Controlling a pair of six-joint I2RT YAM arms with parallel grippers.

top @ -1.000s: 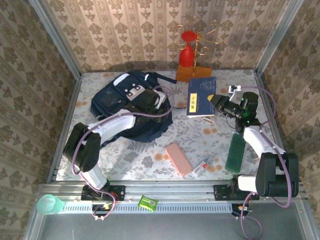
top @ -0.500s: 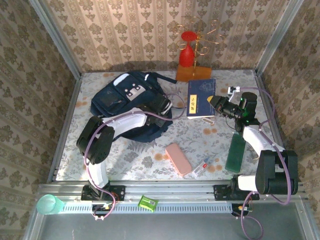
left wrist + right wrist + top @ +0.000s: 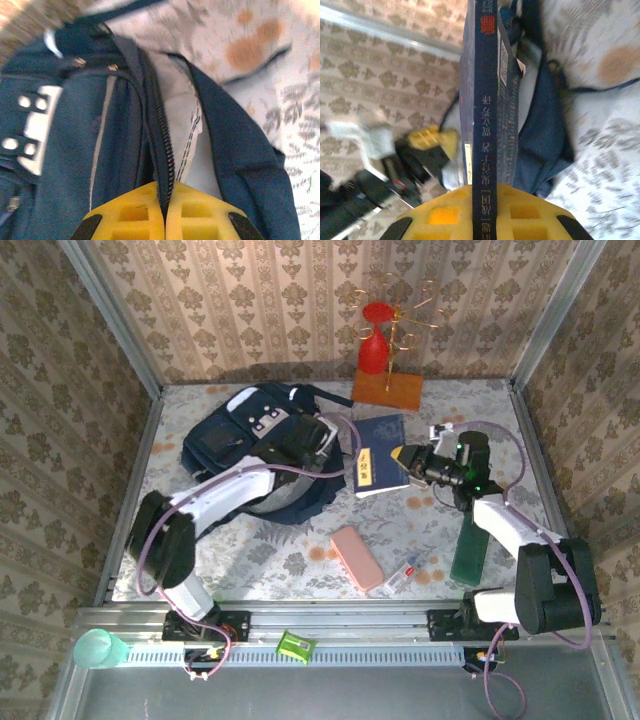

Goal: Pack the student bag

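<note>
The navy student bag (image 3: 232, 438) lies at the far left of the table (image 3: 262, 552), the left gripper (image 3: 318, 436) clamped shut on its zippered opening edge, while the right gripper (image 3: 404, 458) pinches a dark blue book (image 3: 376, 454) just right of it

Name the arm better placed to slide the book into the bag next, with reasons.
Right. The right tool is shut on the book, beside the student bag; the left tool pinches the bag's zipper edge.

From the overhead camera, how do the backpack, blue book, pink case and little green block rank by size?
Largest to smallest:
1. student bag
2. blue book
3. pink case
4. green block
The gaps between them are clear.
</note>
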